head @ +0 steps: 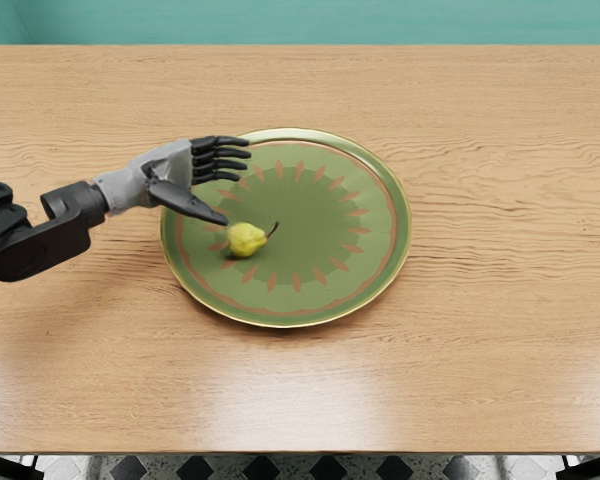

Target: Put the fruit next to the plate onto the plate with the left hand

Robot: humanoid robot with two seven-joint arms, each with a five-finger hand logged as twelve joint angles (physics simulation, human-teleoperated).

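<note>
Where the left arm comes in from the left edge, the left robot hand (185, 175) is seen over the left rim of the plate (385, 215). Its four fingers (228, 160) are held out nearly straight and close together, pointing right across the rim. The thumb (192, 206) is spread apart from them and angled down toward the pear (245, 240). Nothing is gripped between fingers and thumb, so the robot hand is open and empty. The thumb tip is placed just beside the pear, and whether it touches the fruit cannot be settled from this slanted view. The pear is found on the plate, lying on its side left of the centre, within the green field and its ring of brown rays. Its dark stem (273, 229) is pointed up and to the right. The round green plate, edged in gold, is set flat on the wooden surface (480, 350), and only the pear is held in it.
</note>
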